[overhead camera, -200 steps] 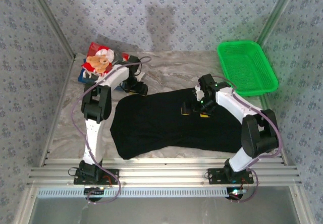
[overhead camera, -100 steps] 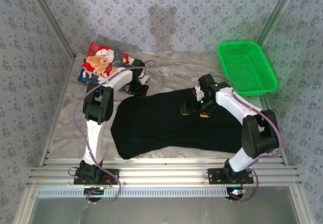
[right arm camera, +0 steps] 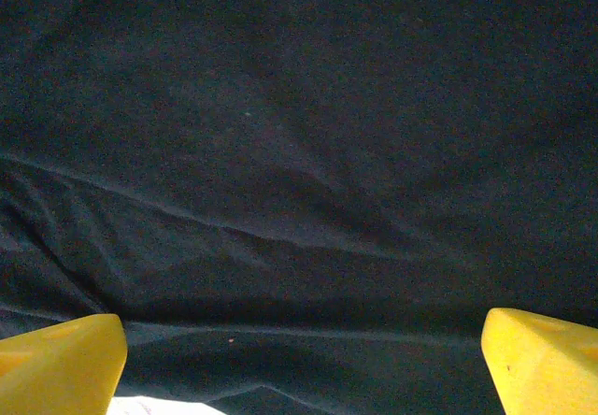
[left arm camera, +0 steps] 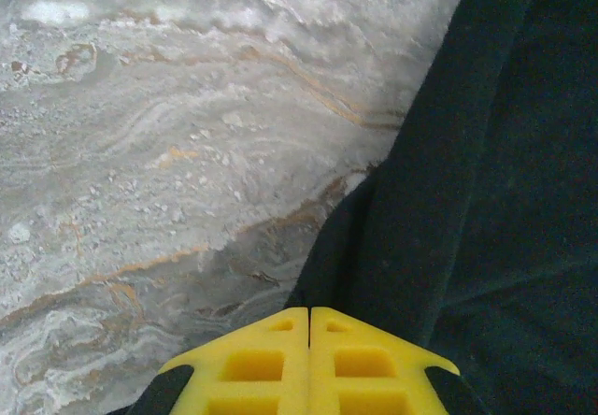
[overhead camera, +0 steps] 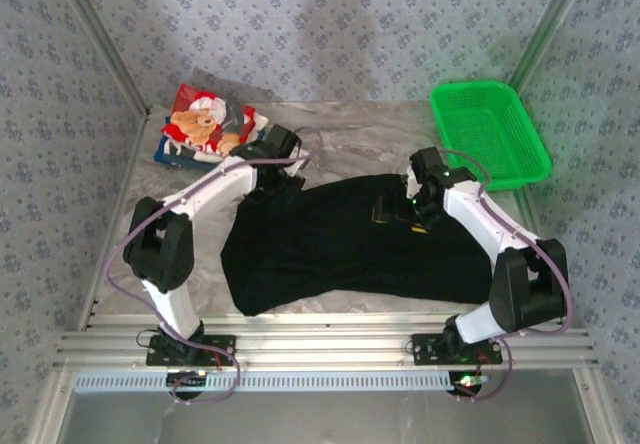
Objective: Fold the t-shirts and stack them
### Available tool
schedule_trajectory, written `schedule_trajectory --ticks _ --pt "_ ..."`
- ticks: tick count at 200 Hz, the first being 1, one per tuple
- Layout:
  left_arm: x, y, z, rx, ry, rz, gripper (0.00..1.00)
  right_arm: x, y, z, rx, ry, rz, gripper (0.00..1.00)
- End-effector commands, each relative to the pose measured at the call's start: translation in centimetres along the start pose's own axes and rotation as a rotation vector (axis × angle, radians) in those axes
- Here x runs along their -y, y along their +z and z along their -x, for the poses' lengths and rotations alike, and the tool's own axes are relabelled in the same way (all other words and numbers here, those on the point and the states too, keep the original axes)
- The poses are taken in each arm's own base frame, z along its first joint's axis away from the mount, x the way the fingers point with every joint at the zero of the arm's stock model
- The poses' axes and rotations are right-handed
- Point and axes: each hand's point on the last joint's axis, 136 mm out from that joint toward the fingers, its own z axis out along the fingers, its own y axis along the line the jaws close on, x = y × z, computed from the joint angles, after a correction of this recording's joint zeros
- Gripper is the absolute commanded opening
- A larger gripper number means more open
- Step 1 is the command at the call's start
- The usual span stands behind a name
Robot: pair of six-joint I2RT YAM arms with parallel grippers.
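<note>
— So, what sits farthest left on the table (overhead camera: 350, 144)?
— At 10 o'clock from the middle, the teddy-bear t-shirt (overhead camera: 203, 122) lies in the far corner, red and white, print facing up. It rests on the dark blue t-shirt (overhead camera: 162, 152), of which just a strip peeks out at its 8 o'clock edge.
— And the left gripper (overhead camera: 270, 186)?
— It's raised above the 10 o'clock corner of the black t-shirt (overhead camera: 340, 249). From the wrist, its 2 yellow fingers (left arm camera: 285, 336) are clenched flat together, and the cloth's edge runs straight into the seam between them, so it looks pinched onto that edge. Bare marble lies toward 10 o'clock there, black cloth toward 3 o'clock.
— Where is the black one overall?
— Spread across the middle of the table, wide from 9 to 3 o'clock, rumpled rather than flat, and apart from the other 2 shirts.
— The right gripper (overhead camera: 400, 212)?
— Over the shirt's 1 o'clock part. In its wrist view the yellow fingers (right arm camera: 65, 359) stand far apart at the 2 lower corners, released and grasping nothing, with creased black cloth between them. Whether the tips touch the cloth I can't tell.
— Anything further right?
— The green basket (overhead camera: 490, 134), at 2 o'clock in the far corner, just beyond the black shirt and not touching it
</note>
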Motion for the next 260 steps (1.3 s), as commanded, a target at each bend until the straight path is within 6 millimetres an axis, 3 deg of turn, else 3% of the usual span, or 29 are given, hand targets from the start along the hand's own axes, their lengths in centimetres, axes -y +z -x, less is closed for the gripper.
schedule_trajectory --ticks 1,47,80,100,113,129,146,163,178,204,260 --pt "0.1 -0.6 -0.8 0.038 0.025 0.086 0.04 0.7 -0.2 -0.3 0.009 0.046 -0.024 1.00" --pt "3.6 -1.1 -6.4 0.001 -0.002 0.133 0.04 1.9 -0.5 -0.1 0.030 0.083 -0.073 1.00" --pt "6.8 0.2 -11.5 -0.064 -0.074 0.079 0.06 2.5 -0.4 -0.1 0.042 0.110 -0.084 1.00" --pt "8.2 0.6 -13.1 -0.074 -0.147 0.006 0.22 2.6 -0.1 -0.2 0.037 0.117 -0.085 1.00" --pt "8.6 -0.3 -12.8 -0.032 -0.190 -0.029 0.42 2.7 0.1 -0.3 0.030 0.118 -0.085 1.00" --pt "9.0 -2.4 -10.9 0.057 -0.219 -0.085 0.62 2.9 0.3 -0.4 0.027 0.119 -0.090 1.00" --pt "8.3 -5.0 -8.4 0.139 -0.283 -0.131 0.70 2.8 0.3 -0.3 0.032 0.116 -0.088 1.00" --pt "5.9 -7.1 -6.3 0.192 -0.400 -0.149 0.76 3.0 0.3 -0.2 0.036 0.114 -0.098 1.00" --pt "3.5 -7.6 -5.2 0.197 -0.500 -0.169 0.78 3.0 0.3 -0.5 0.031 0.115 -0.094 1.00" --pt "2.1 -5.8 -4.2 0.124 -0.559 -0.267 0.76 3.1 0.5 -0.5 0.034 0.112 -0.093 1.00" --pt "3.1 1.1 -4.0 -0.110 -0.560 -0.396 0.65 2.9 0.6 -0.8 0.025 0.105 -0.085 1.00"
